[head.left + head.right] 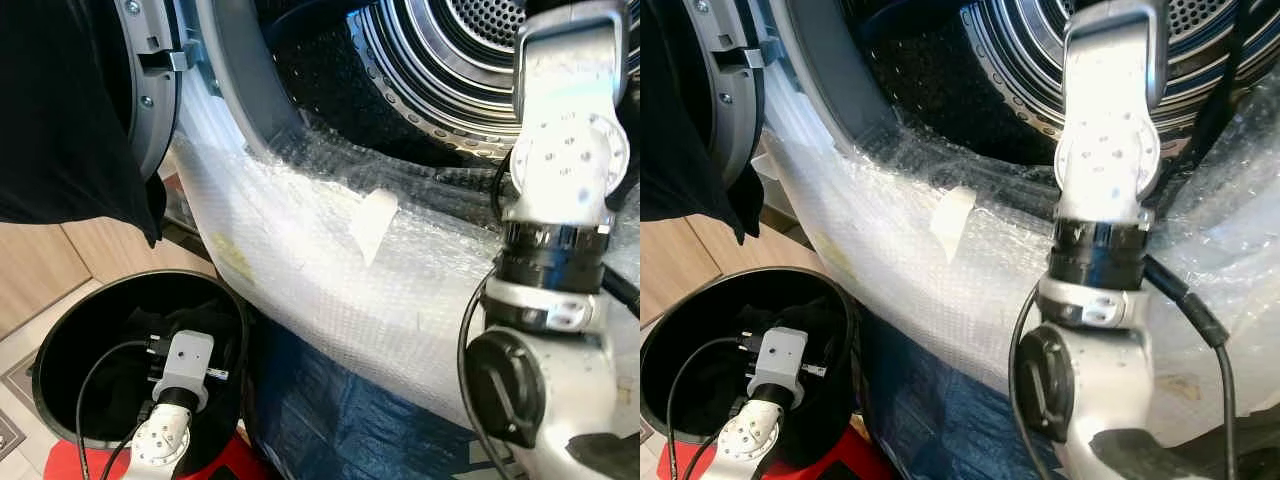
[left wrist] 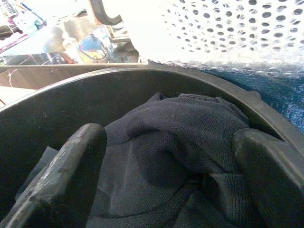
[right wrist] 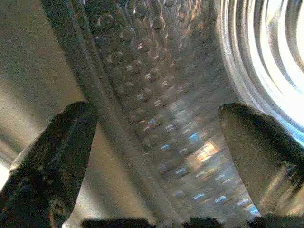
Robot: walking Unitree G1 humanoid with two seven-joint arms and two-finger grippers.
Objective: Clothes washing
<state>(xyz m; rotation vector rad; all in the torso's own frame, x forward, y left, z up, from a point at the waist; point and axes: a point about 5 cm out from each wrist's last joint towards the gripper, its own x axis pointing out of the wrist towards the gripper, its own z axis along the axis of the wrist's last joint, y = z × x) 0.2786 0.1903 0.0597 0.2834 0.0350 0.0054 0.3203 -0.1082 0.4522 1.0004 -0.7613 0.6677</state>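
Left wrist view: the left gripper [image 2: 168, 156], jaws apart, hangs over a dark knit garment [image 2: 180, 142] crumpled in the black bucket [image 1: 70, 330]. It looks soft, light and floppy; pinch a raised fold. Bunched up, it has no clear long axis. The right gripper [image 3: 156, 156], jaws apart and empty, reaches into the washer drum [image 3: 156, 85].

cabinets: light wood fronts [image 1: 70, 262] at the left | lower down: a pale tile [image 1: 12, 370] and a red mat [image 1: 222, 468] | far room: cluttered shelves [image 2: 52, 38], blurred | light: bright
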